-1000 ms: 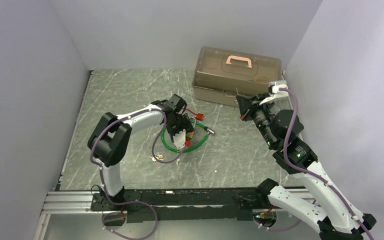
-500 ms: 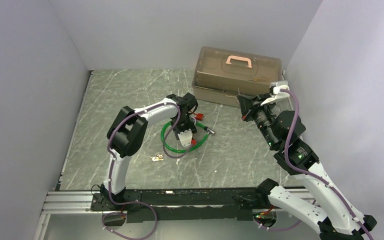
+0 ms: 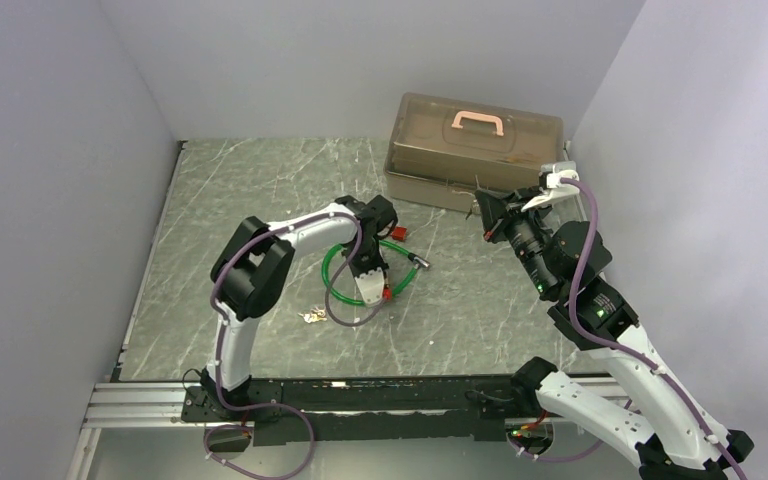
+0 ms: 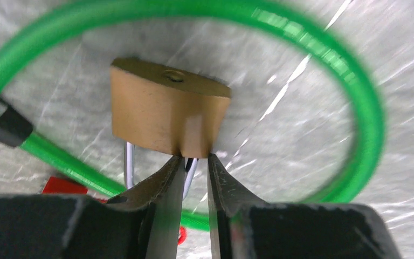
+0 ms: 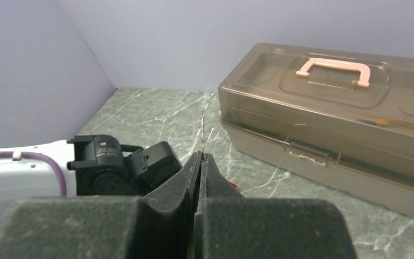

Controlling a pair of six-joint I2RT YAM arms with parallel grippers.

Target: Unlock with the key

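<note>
Two end effectors, only one closed on something: the left end effector (image 4: 195,159) is part open at the shackle (image 4: 190,170), with the brass padlock (image 4: 167,116) just beyond its tips; the right end effector (image 5: 199,156) grips the key (image 5: 202,135).

Even, soft light; blurred left-wrist close-up

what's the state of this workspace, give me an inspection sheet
surface: green marbled table, nothing spilled seen
job's things: brass padlock within the green cable loop; key, edge-on, upright in right gripper
clutter: brown lidded box with pink handle at the back; small keys bunch loose on table
grippers: left gripper jaws part open at the padlock's shackle; right gripper jaws shut, raised near box
cables: purple cables run along both arms
surroundings: plain grey walls
</note>
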